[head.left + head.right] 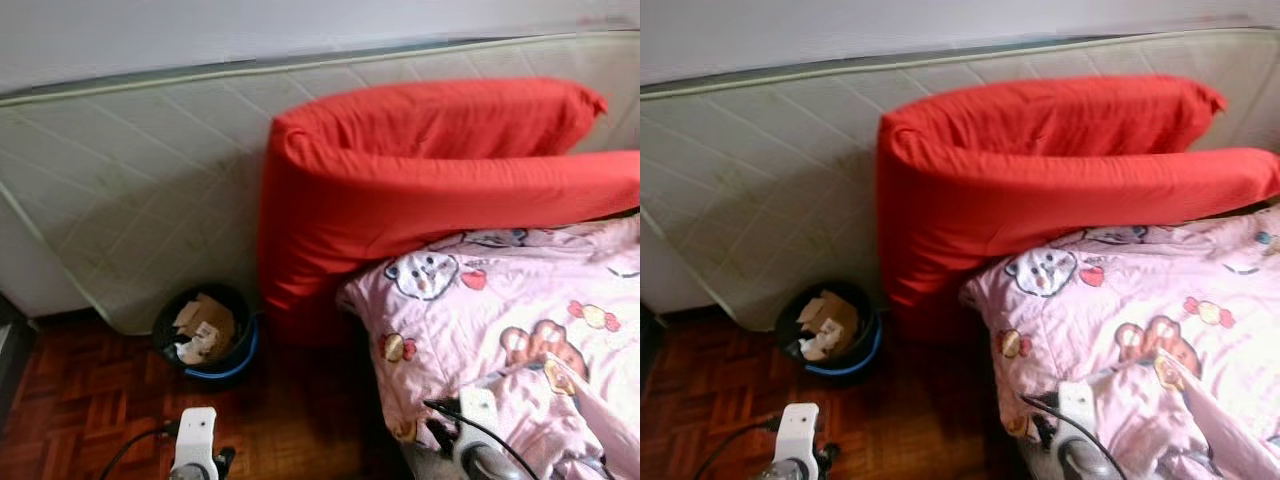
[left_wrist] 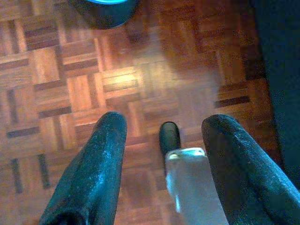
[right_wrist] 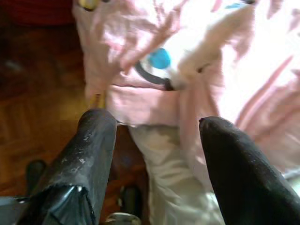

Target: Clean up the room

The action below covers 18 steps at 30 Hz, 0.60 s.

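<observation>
The left hand [image 2: 161,140] is hanging low over the parquet floor [image 2: 70,84], its two black fingers [image 2: 101,154] spread wide and gripping nothing. The right hand [image 3: 157,140] is hovering at the edge of the bed, fingers likewise spread and empty, pointing at a pink cartoon-print quilt [image 1: 520,330] that is hanging over the bed's near side. Behind the quilt, a big red pillow [image 1: 420,190] is lying bent, leaning against a pale mattress [image 1: 130,190] that is standing on edge along the wall. On the floor, just left of the pillow and against the mattress, a dark bin [image 1: 205,335] with a blue rim is sitting, holding cardboard and paper scraps.
</observation>
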Tool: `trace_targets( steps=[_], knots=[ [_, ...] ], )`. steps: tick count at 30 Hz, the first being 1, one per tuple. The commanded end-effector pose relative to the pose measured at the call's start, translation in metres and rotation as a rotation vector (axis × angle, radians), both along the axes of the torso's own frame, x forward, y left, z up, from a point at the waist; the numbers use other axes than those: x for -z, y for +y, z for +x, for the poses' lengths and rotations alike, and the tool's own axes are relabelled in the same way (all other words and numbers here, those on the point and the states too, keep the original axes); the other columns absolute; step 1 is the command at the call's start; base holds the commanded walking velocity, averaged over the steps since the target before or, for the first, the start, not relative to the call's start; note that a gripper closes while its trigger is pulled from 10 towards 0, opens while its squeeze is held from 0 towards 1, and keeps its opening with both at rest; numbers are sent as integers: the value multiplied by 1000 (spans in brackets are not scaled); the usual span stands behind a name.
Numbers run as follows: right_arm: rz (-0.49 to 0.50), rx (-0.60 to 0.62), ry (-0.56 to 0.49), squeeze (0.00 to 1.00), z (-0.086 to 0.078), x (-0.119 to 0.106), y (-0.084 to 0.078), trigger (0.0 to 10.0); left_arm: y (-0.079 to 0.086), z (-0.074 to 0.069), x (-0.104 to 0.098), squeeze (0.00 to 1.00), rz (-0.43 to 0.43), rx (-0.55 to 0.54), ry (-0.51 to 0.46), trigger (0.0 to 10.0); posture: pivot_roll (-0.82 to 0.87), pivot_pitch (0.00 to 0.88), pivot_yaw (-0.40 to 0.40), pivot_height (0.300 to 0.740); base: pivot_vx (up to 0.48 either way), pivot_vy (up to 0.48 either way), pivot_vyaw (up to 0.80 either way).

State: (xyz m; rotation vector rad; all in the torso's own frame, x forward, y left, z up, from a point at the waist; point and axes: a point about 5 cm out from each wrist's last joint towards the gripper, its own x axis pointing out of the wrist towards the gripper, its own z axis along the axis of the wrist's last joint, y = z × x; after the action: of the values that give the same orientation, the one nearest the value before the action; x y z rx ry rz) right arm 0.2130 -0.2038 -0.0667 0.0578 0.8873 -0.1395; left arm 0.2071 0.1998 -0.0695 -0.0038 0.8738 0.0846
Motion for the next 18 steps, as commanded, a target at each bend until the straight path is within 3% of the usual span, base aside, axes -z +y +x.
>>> trace_targets(
  steps=[1, 18],
  knots=[
    [15, 8, -3, 0, 0, 1, 5, 10000, 2, -8, 4, 0, 7, -13, 23, 10000, -75, 0, -18, 733, 0, 0, 0],
    [5, 31, 56, 0, -37, 18, -3, 10000, -3, -50, 23, 0, 0, -40, 71, 10000, -78, 63, -60, 733, 0, 0, 0]
  ],
)
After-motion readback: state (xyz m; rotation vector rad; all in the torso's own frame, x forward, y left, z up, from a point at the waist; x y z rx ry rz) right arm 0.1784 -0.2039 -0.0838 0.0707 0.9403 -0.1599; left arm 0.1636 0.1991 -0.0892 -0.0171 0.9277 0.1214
